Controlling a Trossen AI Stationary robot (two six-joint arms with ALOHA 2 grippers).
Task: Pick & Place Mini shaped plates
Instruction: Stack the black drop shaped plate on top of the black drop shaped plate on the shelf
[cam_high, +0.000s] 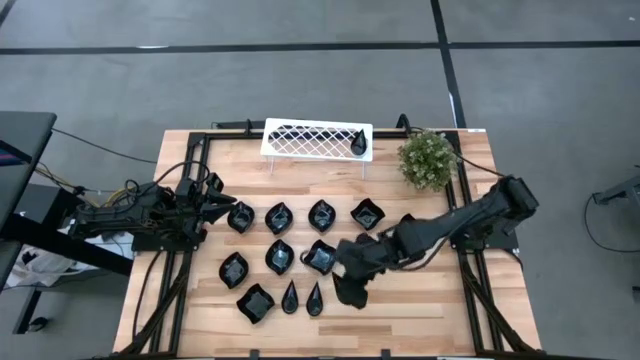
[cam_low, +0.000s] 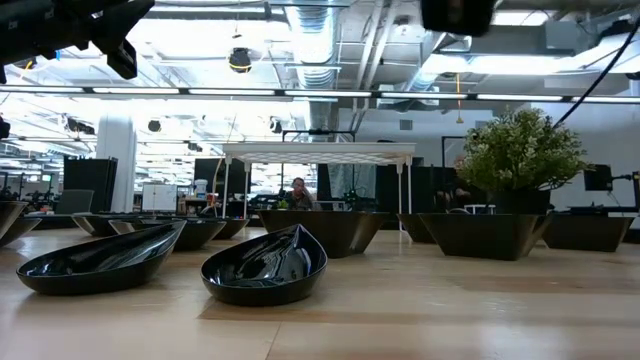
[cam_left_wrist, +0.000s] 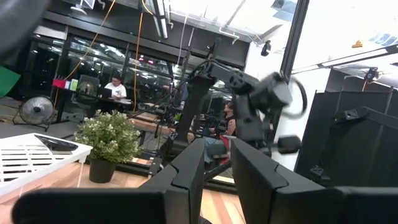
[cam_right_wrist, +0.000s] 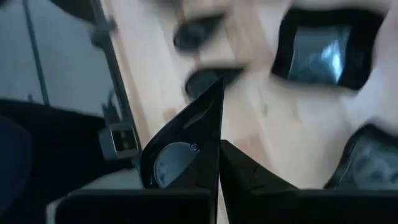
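Several glossy black mini plates lie in rows on the wooden table (cam_high: 420, 320), among them squares (cam_high: 279, 216) and teardrops (cam_high: 290, 297). One more plate (cam_high: 359, 143) rests on the white lattice rack (cam_high: 316, 138) at the far edge. My right gripper (cam_high: 352, 280) is over the table's near middle, shut on a black plate (cam_right_wrist: 186, 143). My left gripper (cam_high: 218, 205) hovers open and empty at the left, beside the leftmost plate (cam_high: 240, 216) of the far row. My right gripper holds the black plate between its two fingers, by the part of the rim nearest the wrist (cam_right_wrist: 208, 171). The plate stands on edge along the fingers, its pointed corner (cam_right_wrist: 216, 84) away from the wrist and its hollow side (cam_right_wrist: 174, 162) showing. It appears lifted off the table.
A small green plant (cam_high: 428, 160) in a dark pot stands at the far right corner. Black frame rails run along the table's left (cam_high: 170, 290) and right (cam_high: 470, 290) sides. Bare wood lies at the near right. A person (cam_low: 298, 192) sits in the room behind.
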